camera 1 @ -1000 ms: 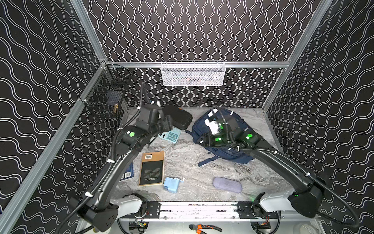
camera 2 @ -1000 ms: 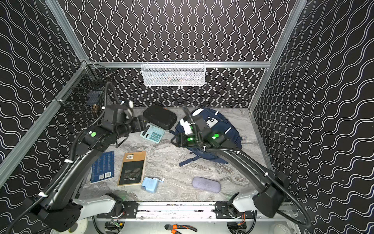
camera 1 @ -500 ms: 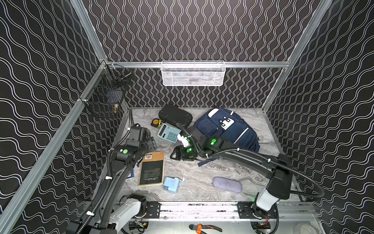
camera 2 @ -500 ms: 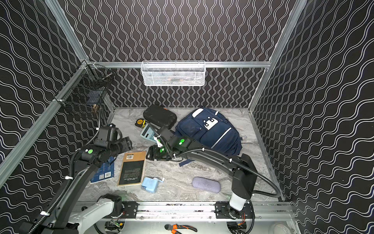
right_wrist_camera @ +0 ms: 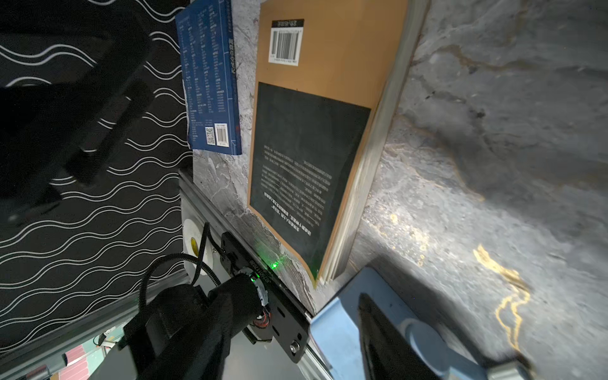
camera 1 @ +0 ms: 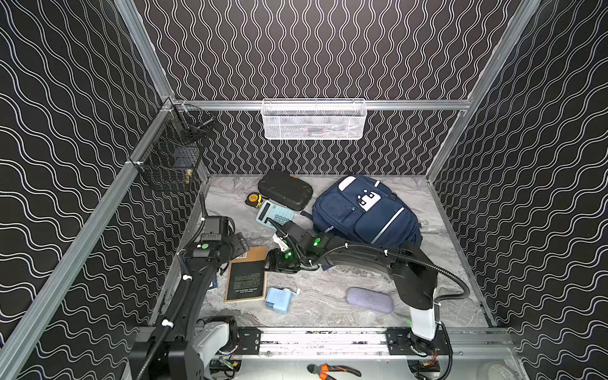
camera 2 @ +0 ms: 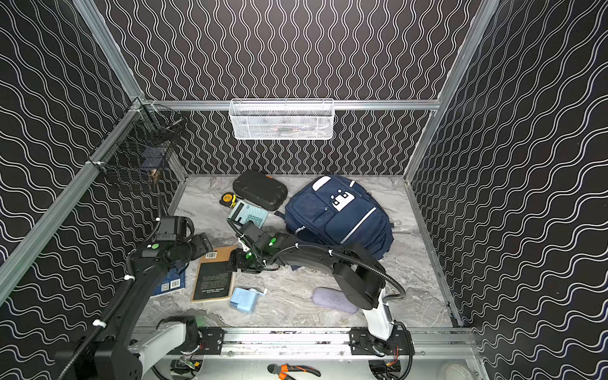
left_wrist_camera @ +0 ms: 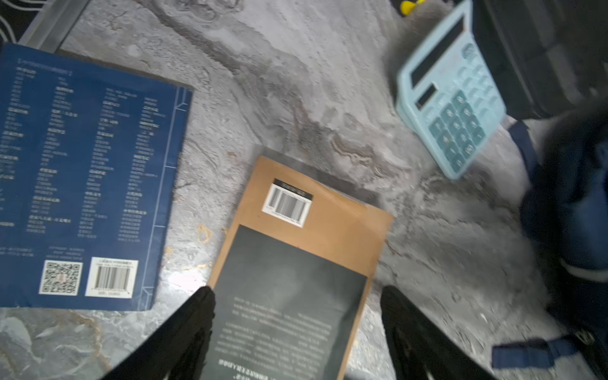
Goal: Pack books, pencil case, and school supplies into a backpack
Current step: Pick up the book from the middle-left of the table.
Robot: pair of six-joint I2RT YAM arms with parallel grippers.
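While hovering with the left gripper (left_wrist_camera: 296, 291) spread wide, black book (left_wrist_camera: 297, 250) just below, drop straight, straddle both long edges, pinch squarely

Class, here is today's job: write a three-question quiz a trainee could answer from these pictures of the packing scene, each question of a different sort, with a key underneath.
1. True or false: the left gripper is shut on the dark blue book.
2. Where is the pencil case? A: inside the backpack. B: on the table. C: in the left gripper.
3. Short answer: which thing lies between the black-covered book and the pencil case?

Key: 1 false, its jaws stand open above the black-covered book; 2 B; 3 the pencil sharpener.
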